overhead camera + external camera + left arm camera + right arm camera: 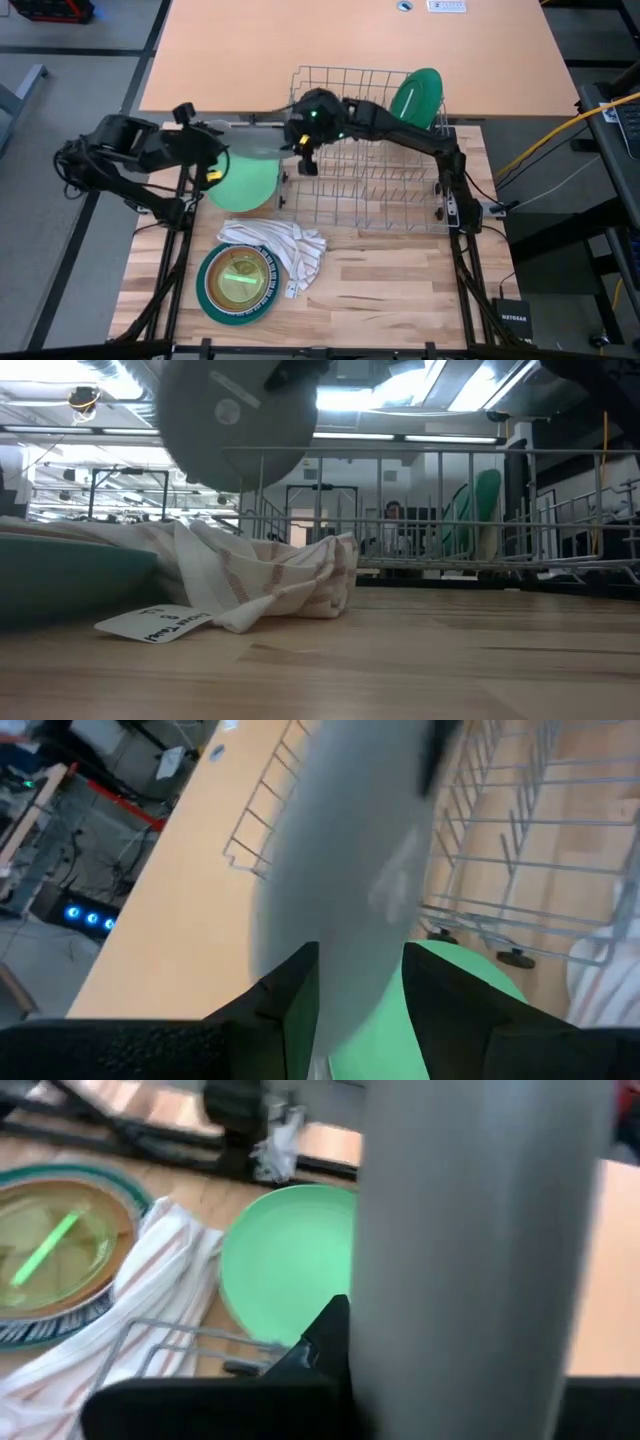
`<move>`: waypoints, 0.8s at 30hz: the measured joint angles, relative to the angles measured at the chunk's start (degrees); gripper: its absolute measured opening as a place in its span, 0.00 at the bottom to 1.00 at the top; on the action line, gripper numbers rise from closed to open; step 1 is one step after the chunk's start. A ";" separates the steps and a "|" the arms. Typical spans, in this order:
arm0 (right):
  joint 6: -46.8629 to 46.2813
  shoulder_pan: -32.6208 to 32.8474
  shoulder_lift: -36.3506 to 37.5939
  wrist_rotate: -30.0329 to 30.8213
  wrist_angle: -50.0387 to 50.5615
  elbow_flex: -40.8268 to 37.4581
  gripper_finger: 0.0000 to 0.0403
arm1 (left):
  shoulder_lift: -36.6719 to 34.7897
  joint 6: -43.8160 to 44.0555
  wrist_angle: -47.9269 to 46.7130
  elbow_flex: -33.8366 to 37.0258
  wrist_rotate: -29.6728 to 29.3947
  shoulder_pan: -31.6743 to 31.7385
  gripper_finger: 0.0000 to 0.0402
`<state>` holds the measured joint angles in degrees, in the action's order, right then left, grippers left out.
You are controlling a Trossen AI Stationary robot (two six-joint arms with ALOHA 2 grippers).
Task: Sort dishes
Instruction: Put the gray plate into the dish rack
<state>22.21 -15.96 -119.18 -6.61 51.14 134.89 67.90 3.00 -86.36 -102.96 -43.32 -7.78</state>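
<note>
A grey plate hangs in the air left of the wire rack, standing almost on edge; the low view shows its underside. My right gripper reaches over the rack and is shut on the grey plate. My left gripper is open, its fingers standing on either side of the plate's left edge, with a gap showing on one side. A green plate lies flat on the table below. Another green plate stands in the rack's far right corner. My right gripper pinches the grey plate's rim on the side toward the rack, one finger on the face I see and the other hidden behind the plate. The fingers come slanting down from the table's right. The plate is lifted clear and stands nearly upright.
A crumpled white cloth with stripes lies near the front. Beside it is a teal plate with a brown dish on top. The rack's wires stand close to the right arm. Bare wood lies at the front right. A person sits beyond the table.
</note>
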 joint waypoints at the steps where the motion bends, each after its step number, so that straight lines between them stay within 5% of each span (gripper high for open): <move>1: -0.78 -0.79 0.64 -0.55 0.76 0.00 0.05 | -0.45 0.08 0.03 0.00 -0.07 -0.01 0.33; 4: -2.25 -2.77 2.59 -0.14 2.23 0.00 0.05 | -1.44 1.62 0.18 0.02 -0.18 0.01 0.33; 11: -4.99 -9.19 9.00 15.23 8.77 0.11 0.04 | -3.13 5.68 -0.14 0.33 -0.39 0.12 0.33; 24: -22.34 -21.65 14.02 12.41 27.61 0.03 0.04 | -1.66 8.68 -0.10 0.39 -0.51 0.34 0.33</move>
<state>-0.13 -37.61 -105.16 5.80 78.74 134.92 66.24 11.68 -86.46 -102.56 -43.83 -7.44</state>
